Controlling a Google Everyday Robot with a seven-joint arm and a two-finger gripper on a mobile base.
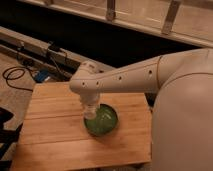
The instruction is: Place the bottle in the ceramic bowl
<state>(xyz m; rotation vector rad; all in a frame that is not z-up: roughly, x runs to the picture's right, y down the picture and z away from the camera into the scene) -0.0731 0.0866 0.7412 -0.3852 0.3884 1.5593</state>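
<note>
Bottle can't be told apart for certain; jaws, state unclear, hang over green ceramic bowl on wooden table.

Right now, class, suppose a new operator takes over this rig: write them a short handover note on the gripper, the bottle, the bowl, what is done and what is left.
Gripper: pointing down from the arm's wrist, at the left rim of the ceramic bowl; the state of its jaws cannot be made out.
Bottle: no separate bottle can be told apart; a pale shape at the gripper's tip may be it.
Bowl: sits on the wooden table, right of centre, its visible inside showing only green.
Done: arm brought over the bowl.
Left: confirm the bottle is in the bowl, release if needed, lift the arm away.
</note>
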